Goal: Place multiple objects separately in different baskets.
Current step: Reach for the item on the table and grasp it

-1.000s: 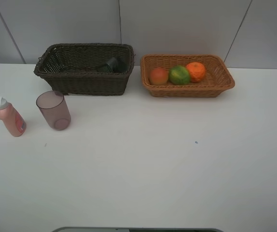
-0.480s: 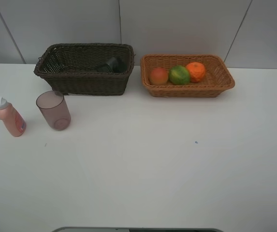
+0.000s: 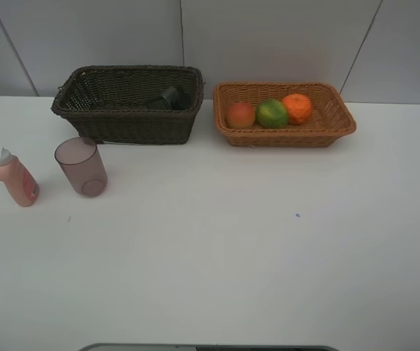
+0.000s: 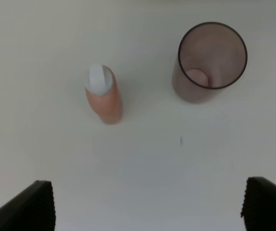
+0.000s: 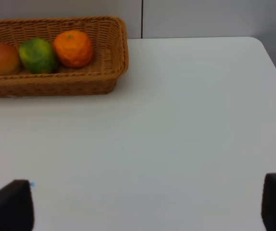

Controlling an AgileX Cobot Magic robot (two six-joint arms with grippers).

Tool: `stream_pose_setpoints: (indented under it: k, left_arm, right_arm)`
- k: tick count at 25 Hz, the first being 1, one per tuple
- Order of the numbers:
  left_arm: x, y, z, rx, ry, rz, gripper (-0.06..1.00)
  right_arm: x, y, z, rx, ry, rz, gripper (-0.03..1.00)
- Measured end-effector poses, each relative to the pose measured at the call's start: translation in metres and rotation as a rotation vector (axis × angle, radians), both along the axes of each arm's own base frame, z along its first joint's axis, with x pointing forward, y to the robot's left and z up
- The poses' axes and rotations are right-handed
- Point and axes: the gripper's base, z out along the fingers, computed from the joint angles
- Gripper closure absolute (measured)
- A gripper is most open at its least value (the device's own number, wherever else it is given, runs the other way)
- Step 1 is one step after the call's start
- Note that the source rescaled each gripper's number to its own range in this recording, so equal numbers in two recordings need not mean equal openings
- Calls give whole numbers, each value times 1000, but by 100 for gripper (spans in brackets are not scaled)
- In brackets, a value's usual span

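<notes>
Dark basket (image 3: 144, 126) and tan basket (image 3: 287, 136) sit side by side at the back of the white worktop (image 3: 254, 248), the dark one on the left, the tan one on the right, close together but not touching.

Three fruits lie in a row inside the tan basket. A red-yellow fruit (image 3: 241, 115) is at the left end and a green fruit (image 3: 272, 113) sits in the middle, pressed up against it. An orange (image 3: 297, 108) lies at the right, a little nearer the back wall.

In the dark basket a dark bottle (image 3: 167, 98) lies toward the right back corner. The wicker wall hides most of it, and I can't make out its label from where I stand.

Out on the worktop, in front of the dark basket's left end, the cup (image 3: 83, 167) stands upright with its mouth up. The pink bottle (image 3: 17, 179) stands just beside it, further left, with its white cap on top. The two are apart.

The left claw (image 4: 147, 207) hangs above the worktop, looking down on the bottle and cup. Its jaws are spread wide and grip nothing, and both things lie clear of its fingertips. The right claw (image 5: 143, 204) is spread just as wide and also holds nothing. It is over bare worktop on the right side, in front of the tan basket and well apart from it.
</notes>
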Motion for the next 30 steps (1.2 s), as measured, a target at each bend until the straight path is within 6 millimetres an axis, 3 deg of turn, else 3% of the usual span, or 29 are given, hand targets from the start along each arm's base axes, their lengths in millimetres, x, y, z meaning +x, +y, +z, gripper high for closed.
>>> stream_pose_setpoints:
  k: [7,24,30]
  left_arm:
    - [32,-1,-13,3,100,3,-5]
    - [32,3,-18,-14,162,76,-5]
    - [43,4,-32,-11,230,117,-5]
  right_arm:
    - [0,0,0,0,0,0,-3]
    - [0,0,0,0,0,0,-3]
    - [0,0,0,0,0,0,-3]
